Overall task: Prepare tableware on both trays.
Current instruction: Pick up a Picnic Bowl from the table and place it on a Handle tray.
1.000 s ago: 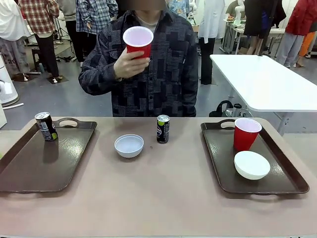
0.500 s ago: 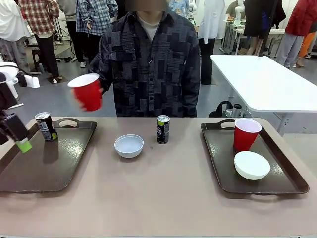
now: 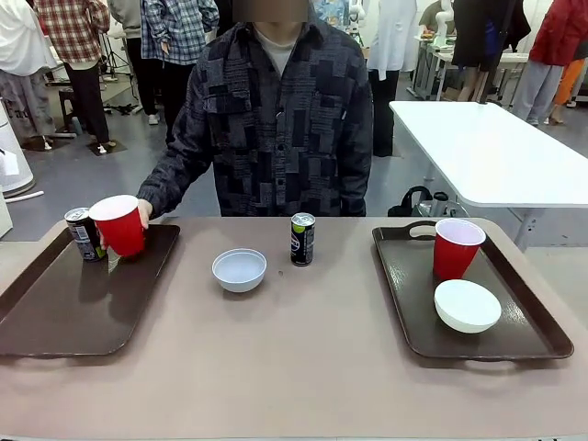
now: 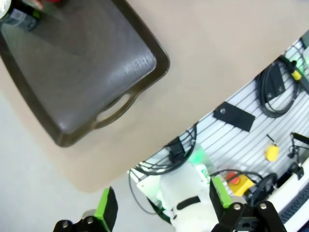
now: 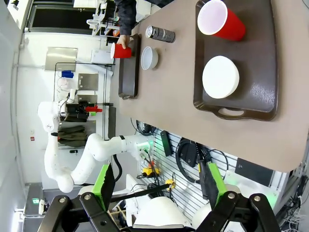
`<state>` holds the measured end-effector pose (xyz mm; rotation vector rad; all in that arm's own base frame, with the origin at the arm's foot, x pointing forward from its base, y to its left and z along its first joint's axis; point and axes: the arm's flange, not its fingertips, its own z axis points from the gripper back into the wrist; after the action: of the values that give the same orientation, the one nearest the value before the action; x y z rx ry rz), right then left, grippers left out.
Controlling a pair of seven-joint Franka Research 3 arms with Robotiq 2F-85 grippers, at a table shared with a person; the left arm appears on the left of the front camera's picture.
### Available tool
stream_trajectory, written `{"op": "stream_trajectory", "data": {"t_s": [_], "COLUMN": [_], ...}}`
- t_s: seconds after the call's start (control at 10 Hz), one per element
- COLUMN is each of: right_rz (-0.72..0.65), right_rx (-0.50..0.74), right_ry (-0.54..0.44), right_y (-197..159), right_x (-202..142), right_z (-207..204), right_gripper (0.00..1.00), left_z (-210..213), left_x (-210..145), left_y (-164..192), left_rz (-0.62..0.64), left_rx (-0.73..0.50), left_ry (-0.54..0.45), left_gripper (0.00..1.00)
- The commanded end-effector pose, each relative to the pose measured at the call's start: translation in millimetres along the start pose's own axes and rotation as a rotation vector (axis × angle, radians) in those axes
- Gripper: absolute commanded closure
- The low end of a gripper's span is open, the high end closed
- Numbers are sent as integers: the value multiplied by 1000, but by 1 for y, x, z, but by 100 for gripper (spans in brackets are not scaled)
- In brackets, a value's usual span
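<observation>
- The left robot hand (image 4: pixel 161 203) hangs off the table's (image 3: pixel 294 367) near edge, its green-padded fingers (image 4: pixel 106 211) spread wide apart with nothing between them.
- In the left wrist view, one end of the left tray (image 4: pixel 72 72) with its loop handle lies ahead of those fingers.
- The right robot hand (image 5: pixel 157 180) is also spread wide and empty, held high and looking down over the whole table.
- The person's hand (image 3: pixel 143 213) grips a red cup (image 3: pixel 118 225) at the far end of the left tray (image 3: pixel 64 308), slightly tilted. I cannot tell whether its base rests on the tray.
- A slim dark can (image 3: pixel 84 233) stands upright on the same tray, just beside that cup on its left.
- The rest of the left tray is bare dark brown plastic.
- A pale grey-blue bowl (image 3: pixel 240 269) sits on the table between the two trays.
- A second dark can (image 3: pixel 302 239) stands upright on the table, near the bowl, behind it and to its right.
- The right tray (image 3: pixel 413 322) carries a second red cup (image 3: pixel 457 248), upright at its far end.
- A white bowl (image 3: pixel 467 305) sits on the right tray just in front of that cup, nearer the robot.
- The right wrist view shows the same layout: cup (image 5: pixel 221 21) and bowl (image 5: pixel 220 76) on the right tray (image 5: pixel 263 58).
</observation>
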<state>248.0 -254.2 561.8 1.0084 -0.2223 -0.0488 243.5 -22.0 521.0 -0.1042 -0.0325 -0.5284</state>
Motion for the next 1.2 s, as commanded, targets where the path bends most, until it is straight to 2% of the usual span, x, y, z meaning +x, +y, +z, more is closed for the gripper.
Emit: {"op": "stream_trajectory", "data": {"t_s": [0.0, 0.2, 0.5, 0.9, 1.1], "right_rz": [11, 11, 11, 11, 11], "right_rx": [10, 10, 10, 10, 10], "right_ry": [-2, -2, -2, -2, -2], "right_y": [1, 1, 1, 1, 1], "right_x": [-1, -1, -1, -1, -1], "right_z": [1, 1, 1, 1, 1], "right_gripper": [3, 3, 3, 3, 3], "left_z": [-25, -28, -36, -50, -62], "left_x": [3, 26, 120, 210, 236], "left_y": [1, 3, -6, -35, -51], "left_rz": [-1, 35, 188, 334, 359], "left_rx": [3, 5, -21, 73, 121], "left_ry": [11, -4, -89, -165, -192], "left_gripper": [0, 0, 0, 0, 0]}}
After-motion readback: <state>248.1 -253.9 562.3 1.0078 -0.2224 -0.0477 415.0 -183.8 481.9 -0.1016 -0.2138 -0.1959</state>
